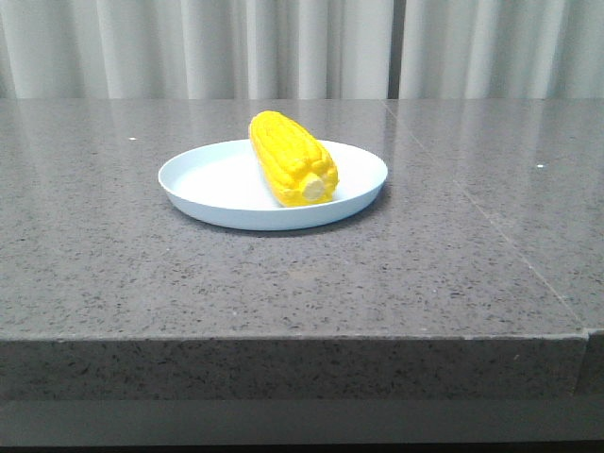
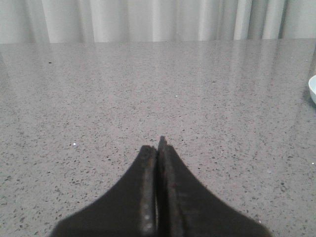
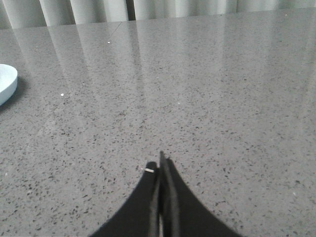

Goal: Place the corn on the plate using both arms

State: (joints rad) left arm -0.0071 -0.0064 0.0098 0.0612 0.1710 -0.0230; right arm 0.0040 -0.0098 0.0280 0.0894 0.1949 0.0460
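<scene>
Corn on plate, both jaws closed and empty

Corn [image 1: 292, 158] lies inside the plate [image 1: 203, 185], angled, cream stub end toward the camera, far tip over the back rim area. Plate sits on the grey speckled counter [image 1: 113, 274], roughly centre in the front view. Neither arm shows in the front view.

Left gripper [image 2: 157, 148]: jaws pressed together, nothing between them, well above bare counter. Sliver of plate rim [image 2: 312, 90] at the frame edge, well apart from the tips.

Right gripper [image 3: 160, 165]: jaws also closed tight, holding nothing. Plate edge [image 3: 7, 81] visible at the side, well apart. Pale curtain [image 1: 189, 47] behind the counter.
</scene>
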